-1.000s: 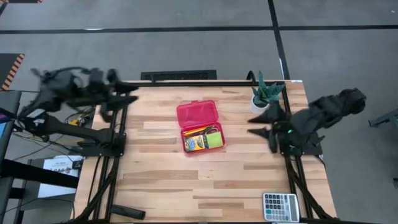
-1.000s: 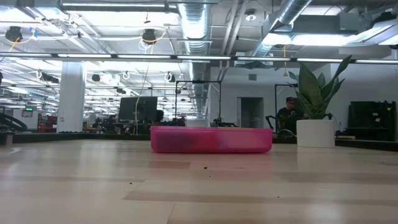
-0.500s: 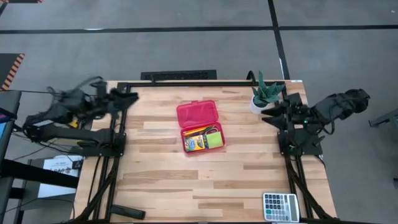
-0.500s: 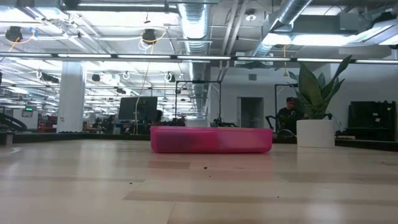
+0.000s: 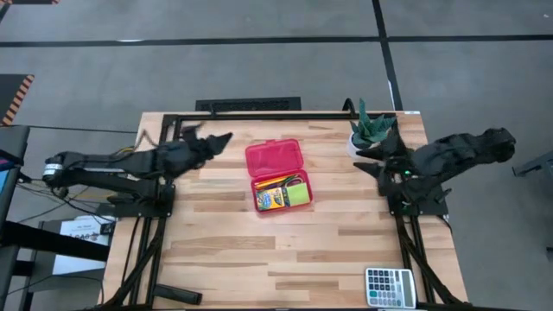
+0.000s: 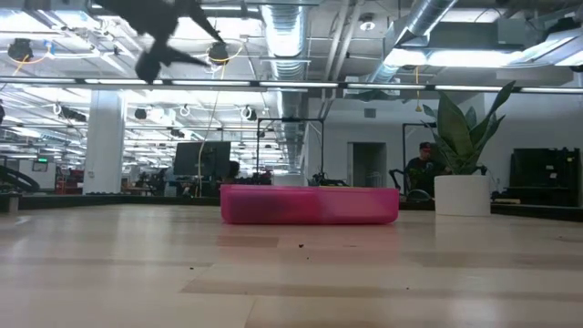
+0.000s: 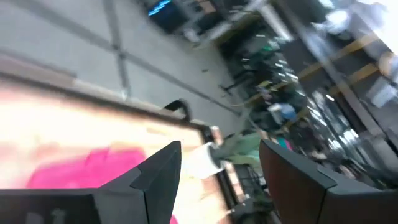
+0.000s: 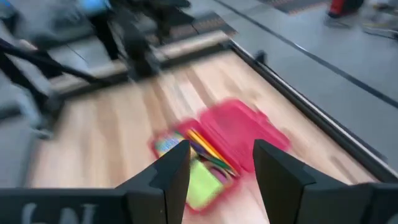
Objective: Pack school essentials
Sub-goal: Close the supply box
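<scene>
1. High view: the pink pencil case (image 5: 278, 175) lies open at the middle of the wooden table (image 5: 225, 250), its lid hinged toward the far edge. Its tray holds the crayon box (image 5: 270, 196), the lime sticky-note pad (image 5: 299, 195) and the scissors (image 5: 295, 180), packed side by side. The left gripper (image 5: 220, 139) hovers just beside the lid's left edge, apart from it; its fingers are too blurred here to judge. The right gripper (image 5: 373, 161) hangs near the potted plant (image 5: 370, 131), well apart from the case. A calculator (image 5: 388, 287) sits at the near right corner.

2. Low view: the case (image 6: 310, 204) rests flat on the table, and the left gripper (image 6: 159, 36) hangs high above the table.

3. Left wrist view: the 2 fingers (image 7: 163, 168) stand parted with nothing between them; the pink lid (image 7: 87, 171) lies ahead.

4. Right wrist view: the fingers (image 8: 176, 169) stand apart and empty, aimed at the open case (image 8: 214, 149).

5. Judgement: the case looks like light, stiff, smooth plastic that may slide when pushed. The lid's free edge seems the best place to take hold, with the tray steadied from the other side.
</scene>
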Available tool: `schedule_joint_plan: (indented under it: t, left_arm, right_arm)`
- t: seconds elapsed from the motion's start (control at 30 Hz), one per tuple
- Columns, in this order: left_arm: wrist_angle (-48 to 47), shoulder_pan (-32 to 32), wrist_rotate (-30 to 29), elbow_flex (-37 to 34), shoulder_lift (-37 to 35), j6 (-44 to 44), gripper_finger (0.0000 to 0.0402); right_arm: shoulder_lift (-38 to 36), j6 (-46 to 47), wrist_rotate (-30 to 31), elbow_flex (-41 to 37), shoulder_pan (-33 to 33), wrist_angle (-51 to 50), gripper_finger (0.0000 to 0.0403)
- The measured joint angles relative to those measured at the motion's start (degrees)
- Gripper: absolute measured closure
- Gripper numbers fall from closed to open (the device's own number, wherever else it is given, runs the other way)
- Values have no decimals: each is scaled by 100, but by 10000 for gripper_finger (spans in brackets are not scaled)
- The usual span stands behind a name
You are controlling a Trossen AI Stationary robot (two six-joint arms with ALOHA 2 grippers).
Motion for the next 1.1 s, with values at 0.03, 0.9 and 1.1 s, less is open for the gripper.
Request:
schedule_joint_plan:
  t: [0.03,0.9,1.1]
  left_arm:
    - [-35,0,-70,-22,183,-360,192]
    - [22,1032,3089,-21,2028,-675,203]
    - [-414,1007,3107,-22,2038,-643,225]
  right_arm:
    - [100,1,4,0,-73,-118,221]
    - [4114,-382,-3817,-168,-4459,2387,261]
    - [5267,-256,-4030,-168,-5184,2697,268]
